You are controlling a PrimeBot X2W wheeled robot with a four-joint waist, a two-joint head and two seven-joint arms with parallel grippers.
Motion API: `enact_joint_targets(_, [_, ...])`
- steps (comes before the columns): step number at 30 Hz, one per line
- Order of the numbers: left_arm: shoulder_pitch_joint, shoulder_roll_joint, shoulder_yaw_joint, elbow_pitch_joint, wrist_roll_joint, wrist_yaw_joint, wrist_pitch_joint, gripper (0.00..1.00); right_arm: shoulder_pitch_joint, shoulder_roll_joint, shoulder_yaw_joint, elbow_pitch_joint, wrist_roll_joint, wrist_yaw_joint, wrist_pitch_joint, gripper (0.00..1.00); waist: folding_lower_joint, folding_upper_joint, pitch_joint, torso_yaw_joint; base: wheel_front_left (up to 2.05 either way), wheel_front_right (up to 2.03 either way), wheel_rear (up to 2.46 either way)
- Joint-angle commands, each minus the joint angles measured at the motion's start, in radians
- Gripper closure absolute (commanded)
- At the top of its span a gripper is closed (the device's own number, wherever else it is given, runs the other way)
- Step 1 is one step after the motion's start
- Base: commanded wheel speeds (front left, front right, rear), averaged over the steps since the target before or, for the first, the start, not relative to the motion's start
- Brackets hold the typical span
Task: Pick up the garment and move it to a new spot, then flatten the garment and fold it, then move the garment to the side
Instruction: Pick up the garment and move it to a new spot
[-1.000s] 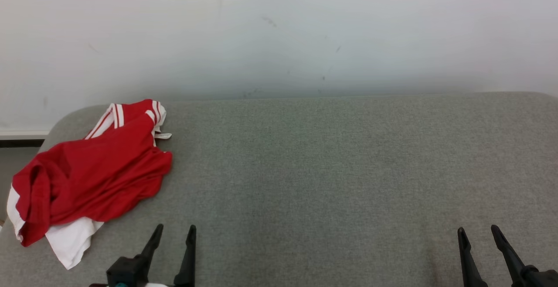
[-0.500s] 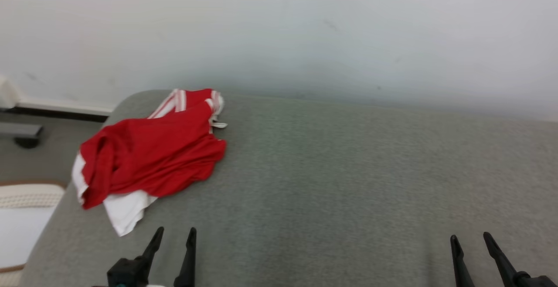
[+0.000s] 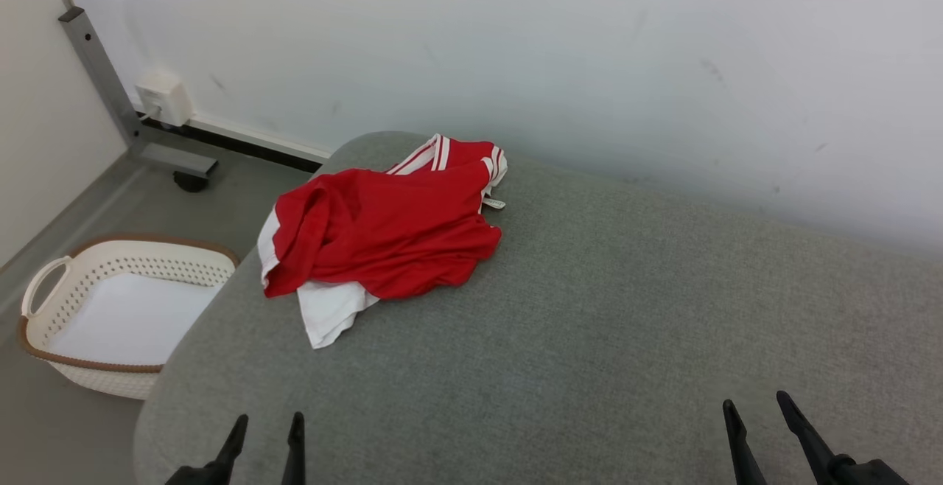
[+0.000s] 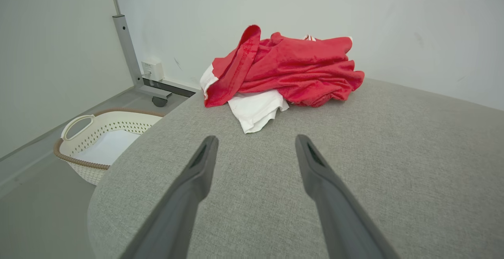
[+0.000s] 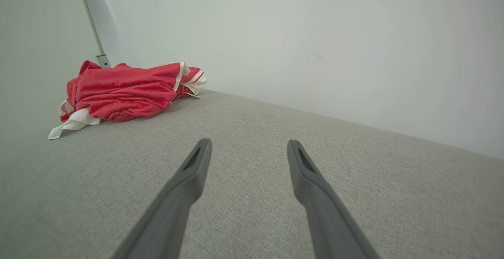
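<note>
garment (image 3: 383, 231) lies crumpled on grey table (image 3: 589, 337); left gripper (image 3: 267, 426) & right gripper (image 3: 756, 405) both spread, holding nothing.

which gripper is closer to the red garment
Left. The left gripper is just short of the red garment, open, apart from it, fingers pointing its way. The right gripper, also open, is much farther off across the grey surface, to the garment's right.

Grey fabric tabletop (image 3: 626, 337), rounded corners. I count one item on it: crumpled red-and-white garment (image 3: 390, 231), far-left corner.
</note>
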State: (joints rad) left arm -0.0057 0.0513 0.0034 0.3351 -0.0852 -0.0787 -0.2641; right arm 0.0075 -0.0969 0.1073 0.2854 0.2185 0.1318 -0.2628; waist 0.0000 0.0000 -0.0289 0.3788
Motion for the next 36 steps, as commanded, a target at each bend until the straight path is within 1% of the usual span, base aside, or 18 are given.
enact_joint_targets(1, [0.004,0.006,0.008,-0.009,0.000,0.001,-0.001,0.00,-0.009,-0.009,0.008,0.001,0.000,-0.002,-0.003,0.00,0.0000,0.0000,0.010,-0.001,0.00,0.00,0.00])
enact_joint_targets(7, [-0.050,0.005,0.017,-0.019,-0.023,-0.008,-0.001,0.00,-0.032,-0.029,0.015,-0.010,0.000,-0.002,-0.002,0.00,0.0000,0.0000,0.061,-0.030,0.00,0.00,0.00])
enact_joint_targets(9, [-0.096,0.018,0.026,-0.019,-0.028,-0.015,-0.001,0.00,-0.044,-0.041,0.013,-0.015,-0.005,-0.002,-0.002,0.00,0.0000,0.0000,0.096,-0.043,0.00,0.00,0.00])
enact_joint_targets(15, [-0.304,0.065,0.042,0.015,-0.054,-0.033,0.000,0.00,-0.100,-0.100,0.002,-0.043,-0.017,-0.002,-0.002,0.00,0.0000,0.0000,0.239,-0.076,0.00,0.00,0.00])
enact_joint_targets(20, [-0.519,0.115,0.017,0.076,-0.082,-0.043,0.061,0.00,-0.135,-0.159,-0.012,-0.077,-0.027,-0.002,-0.002,0.00,0.0000,0.0000,0.367,-0.085,0.00,0.00,0.00])
enact_joint_targets(22, [-0.599,0.119,0.008,0.115,-0.108,-0.046,0.109,0.00,-0.141,-0.184,-0.021,-0.090,-0.025,-0.002,-0.002,0.00,0.0000,0.0000,0.412,-0.084,0.00,0.00,0.00])
enact_joint_targets(24, [-0.684,0.144,-0.008,0.158,-0.102,-0.049,0.154,0.00,-0.145,-0.207,-0.028,-0.105,-0.028,-0.002,-0.002,0.00,0.0000,0.0000,0.454,-0.083,0.00,0.00,0.00])
enact_joint_targets(26, [-0.750,0.146,-0.008,0.216,-0.121,-0.046,0.203,0.00,-0.148,-0.229,-0.034,-0.114,-0.029,-0.002,-0.001,0.00,0.0000,0.0000,0.491,-0.083,0.00,0.00,0.00])
enact_joint_targets(27, [-0.783,0.163,-0.013,0.245,-0.106,-0.044,0.225,0.00,-0.150,-0.240,-0.036,-0.117,-0.030,-0.003,-0.001,0.00,0.0000,0.0000,0.506,-0.084,0.00,0.00,0.00])
enact_joint_targets(28, [-0.815,0.169,-0.013,0.275,-0.106,-0.039,0.240,0.00,-0.151,-0.248,-0.036,-0.120,-0.031,-0.003,0.000,0.00,0.0000,0.0000,0.520,-0.087,0.00,0.00,0.00])
enact_joint_targets(30, [-0.865,0.162,-0.009,0.331,-0.120,-0.036,0.262,0.00,-0.152,-0.263,-0.038,-0.125,-0.029,-0.003,0.002,0.00,0.0000,0.0000,0.540,-0.093,0.00,0.00,0.00])
enact_joint_targets(35, [-0.943,0.171,-0.009,0.478,-0.116,-0.001,0.306,0.00,-0.147,-0.289,-0.043,-0.127,-0.028,-0.006,0.010,0.00,0.0000,0.0000,0.568,-0.107,0.00,0.00,0.00])
enact_joint_targets(36, [-0.954,0.165,-0.002,0.506,-0.130,0.002,0.311,0.00,-0.147,-0.292,-0.041,-0.129,-0.028,-0.006,0.010,0.00,0.0000,0.0000,0.570,-0.111,0.00,0.00,0.00])
